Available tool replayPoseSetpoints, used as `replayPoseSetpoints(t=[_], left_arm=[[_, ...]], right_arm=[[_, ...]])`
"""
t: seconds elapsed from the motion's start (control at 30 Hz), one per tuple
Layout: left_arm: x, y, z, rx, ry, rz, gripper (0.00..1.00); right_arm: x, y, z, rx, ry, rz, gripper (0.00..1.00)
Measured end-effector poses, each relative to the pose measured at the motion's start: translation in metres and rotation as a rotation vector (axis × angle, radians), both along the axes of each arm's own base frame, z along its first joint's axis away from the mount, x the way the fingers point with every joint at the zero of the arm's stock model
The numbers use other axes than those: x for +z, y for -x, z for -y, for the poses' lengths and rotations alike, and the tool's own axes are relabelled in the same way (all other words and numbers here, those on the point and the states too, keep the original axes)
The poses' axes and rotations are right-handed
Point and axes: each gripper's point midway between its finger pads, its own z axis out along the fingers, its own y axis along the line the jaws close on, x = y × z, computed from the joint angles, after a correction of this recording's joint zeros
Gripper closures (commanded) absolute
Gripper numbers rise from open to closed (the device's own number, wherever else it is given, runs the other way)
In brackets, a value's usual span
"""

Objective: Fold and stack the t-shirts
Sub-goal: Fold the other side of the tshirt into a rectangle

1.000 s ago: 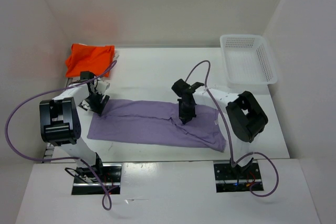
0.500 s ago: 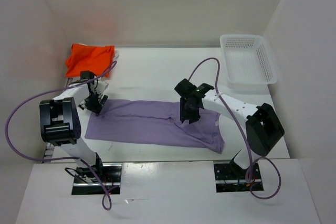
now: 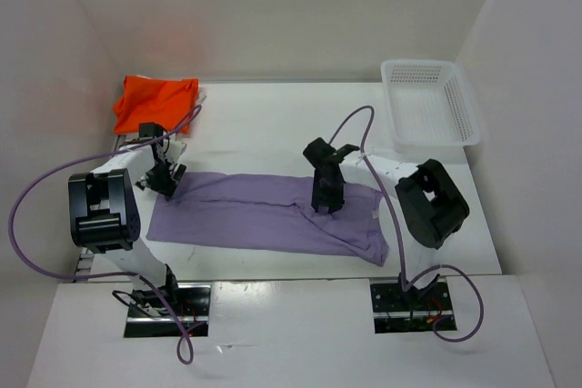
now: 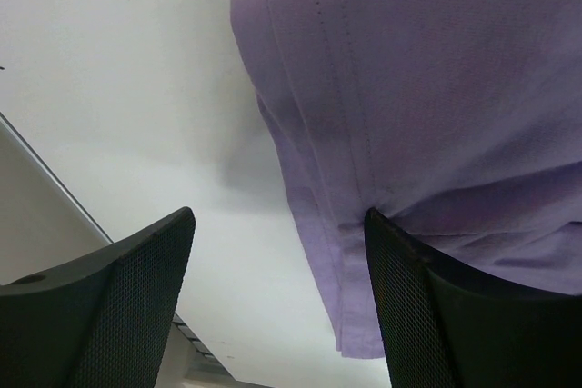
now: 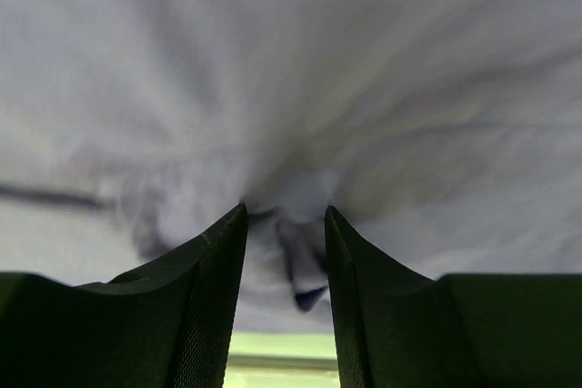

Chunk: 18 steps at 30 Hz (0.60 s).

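Lavender-purple cloth t-shirt lies spread flat across the white bench. Left tool, jaws wide, straddles its left edge. Right tool, narrow, presses mid-shirt around a pucker; gripping or not, can't tell.

The near t-shirt lies across the middle of the table. The far t-shirt is in the far left corner, the basket far right. The left gripper is at the near t-shirt's left end, the right gripper just right of its middle.
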Motion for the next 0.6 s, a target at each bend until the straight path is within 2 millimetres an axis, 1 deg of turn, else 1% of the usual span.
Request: replayPoseSetpoints(t=[0.17,0.2,0.27,0.33,0.47,0.53,0.6], left_arm=[[0.0,0.001,0.001,0.02,0.005,0.002,0.18],[0.0,0.001,0.001,0.02,0.005,0.002,0.18],[0.0,0.001,0.001,0.021,0.005,0.002,0.18],[0.0,0.001,0.001,0.021,0.004,0.001,0.17],[0.001,0.001,0.0,0.022,-0.002,0.002,0.17],[0.001,0.001,0.0,0.022,-0.002,0.002,0.17],[0.001,0.001,0.0,0.022,-0.002,0.002,0.17]], right_arm=[[0.001,0.03,-0.021,0.069,-0.096,-0.059,0.56],[0.001,0.035,-0.024,0.08,-0.106,-0.069,0.58],[0.001,0.044,-0.027,0.096,-0.123,-0.087,0.59],[0.007,0.049,-0.032,0.109,-0.144,-0.085,0.59],[0.026,0.056,-0.046,0.138,-0.217,-0.064,0.6],[0.028,0.061,-0.052,0.151,-0.241,-0.069,0.6],[0.024,0.067,-0.056,0.162,-0.247,-0.082,0.6]])
